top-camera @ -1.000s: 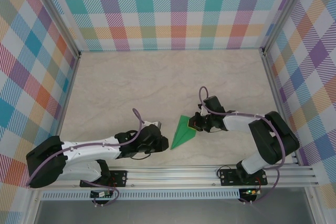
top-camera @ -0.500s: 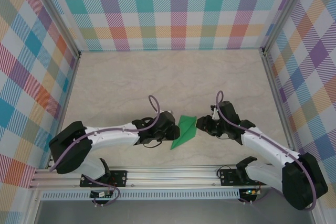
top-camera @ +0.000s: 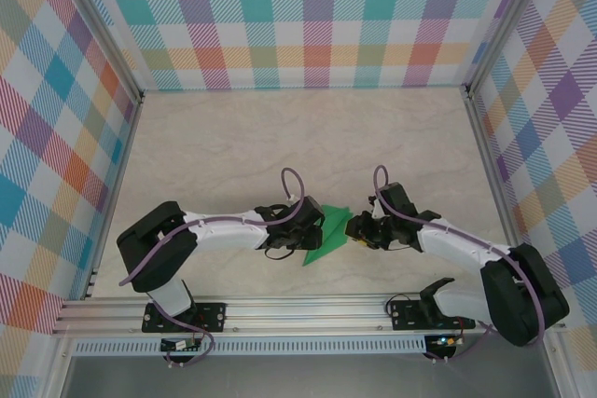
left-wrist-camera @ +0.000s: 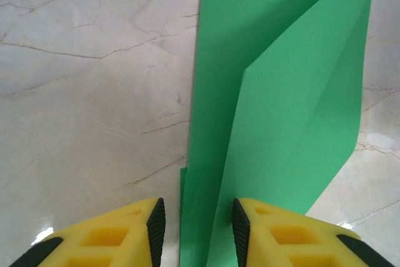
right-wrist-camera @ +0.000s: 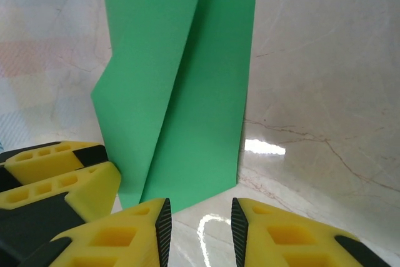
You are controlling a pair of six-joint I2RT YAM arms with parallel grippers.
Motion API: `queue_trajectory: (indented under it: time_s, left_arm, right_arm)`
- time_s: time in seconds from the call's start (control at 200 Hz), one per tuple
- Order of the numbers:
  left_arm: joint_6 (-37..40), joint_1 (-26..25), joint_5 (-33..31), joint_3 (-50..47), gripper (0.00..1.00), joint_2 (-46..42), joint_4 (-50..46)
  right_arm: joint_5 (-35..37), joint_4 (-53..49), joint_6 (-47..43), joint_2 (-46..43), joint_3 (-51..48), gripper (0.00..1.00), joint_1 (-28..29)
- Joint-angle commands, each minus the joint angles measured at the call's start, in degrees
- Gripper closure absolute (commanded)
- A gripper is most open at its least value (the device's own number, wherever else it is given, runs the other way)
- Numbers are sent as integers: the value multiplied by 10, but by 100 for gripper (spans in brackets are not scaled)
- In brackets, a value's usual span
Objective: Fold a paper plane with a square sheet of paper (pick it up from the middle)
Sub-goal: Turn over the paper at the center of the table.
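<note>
Folded green plane flat on tabletop, btwn both tools. Left tool part open, plane's near edge inside the gap, not pinched. Right tool part open, empty, just short of plane.

There goes my left arm, swung up out of the lower left corner and stretched across. My left gripper has now reached the left edge of the paper plane, with its fold between my parted fingers. My right elbow has dropped toward the lower right. My right gripper has eased off the plane's right corner, and its jaws have come apart.
</note>
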Motion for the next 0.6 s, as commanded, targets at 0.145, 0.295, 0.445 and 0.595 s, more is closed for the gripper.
queue_trajectory:
  time_s: [0.145,0.295,0.445,0.595]
  left_arm:
    - [11,12,-7,11,67,22,-14]
    - [8,14,0,9,68,30,-7]
    - [9,15,4,9,68,34,-3]
    - [10,16,8,9,70,33,-3]
  right_arm:
    - [-25,46,9,45,8,67,4]
    - [-25,57,10,63,12,67,4]
    - [-25,64,8,84,16,67,5]
    - [-31,80,9,105,18,67,5]
